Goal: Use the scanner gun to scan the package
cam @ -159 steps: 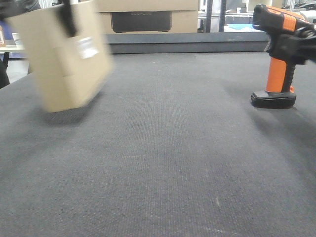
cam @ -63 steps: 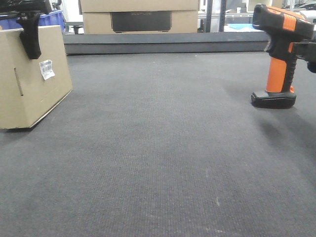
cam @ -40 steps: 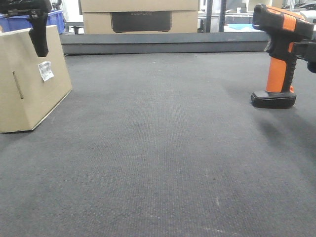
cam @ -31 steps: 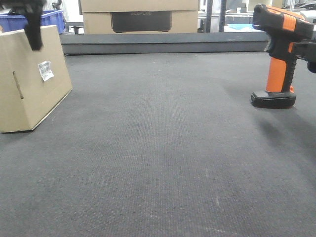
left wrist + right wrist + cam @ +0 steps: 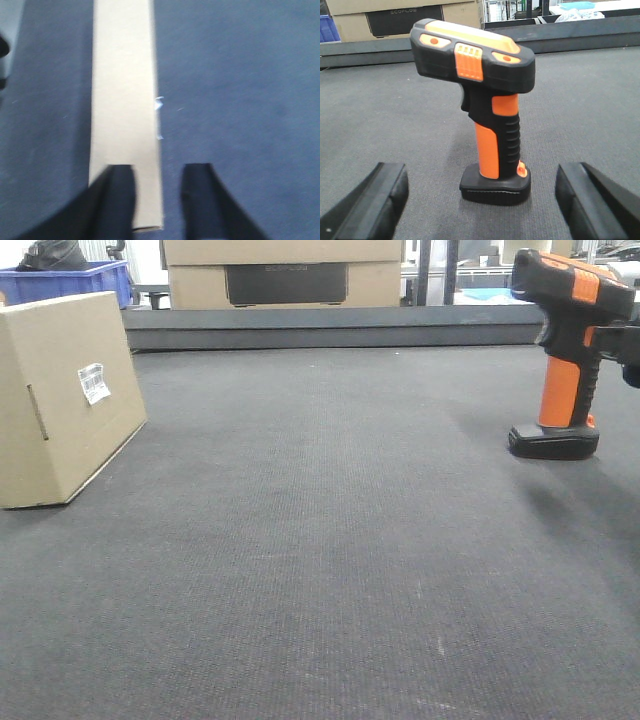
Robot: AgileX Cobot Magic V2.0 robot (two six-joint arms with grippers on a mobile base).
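A brown cardboard package with a small white label stands on the dark mat at the far left. In the left wrist view its narrow top edge lies below my left gripper, which is open, empty and above the box. An orange and black scanner gun stands upright on its base at the right. In the right wrist view the scanner stands between the wide-open fingers of my right gripper, untouched.
A dark grey mat covers the table. A raised dark ledge runs along the back, with a large cardboard box behind it. A blue bin sits at the back left.
My left gripper set the package down at the far left, let go of it and rose out of the front view. The scanner has stayed still; the right gripper has moved slightly.
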